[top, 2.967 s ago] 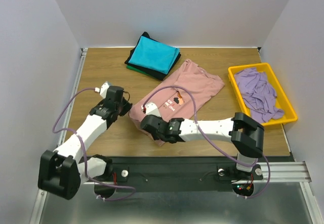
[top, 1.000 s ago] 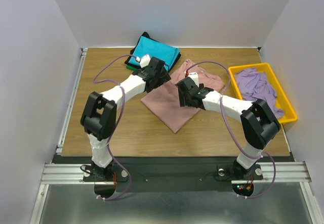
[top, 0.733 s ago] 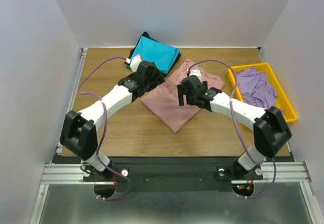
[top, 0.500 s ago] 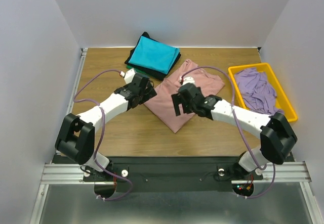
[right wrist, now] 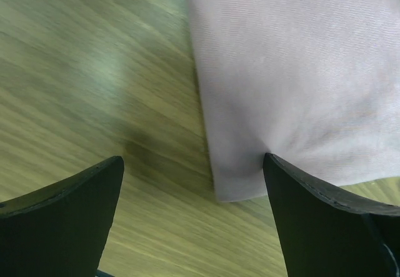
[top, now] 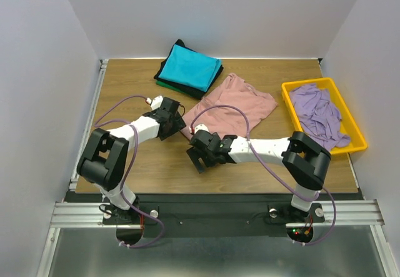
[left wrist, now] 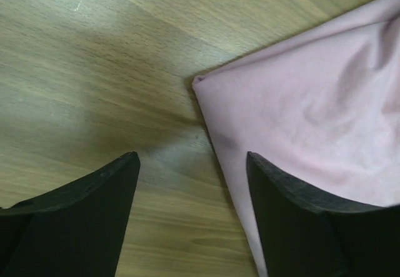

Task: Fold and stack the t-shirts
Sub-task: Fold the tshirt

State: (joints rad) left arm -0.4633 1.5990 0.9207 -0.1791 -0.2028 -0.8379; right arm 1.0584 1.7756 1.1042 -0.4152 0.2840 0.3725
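Note:
A dusty-pink t-shirt lies folded on the wooden table, plain side up. My left gripper is at its left corner, open; in the left wrist view that gripper straddles the pink shirt's edge, with the right finger over the cloth. My right gripper is open at the shirt's near corner. In the right wrist view, the shirt's corner lies between that gripper's fingers, close to the right finger. A turquoise shirt tops a folded stack with black and green below.
A yellow tray stands at the right edge with a crumpled lavender shirt in it. The folded stack sits at the back of the table. Grey walls close in the left, right and back sides.
The pink shirt was folded over, hiding its print. Both grippers came back toward the near side: left to the left corner, right to the near corner.

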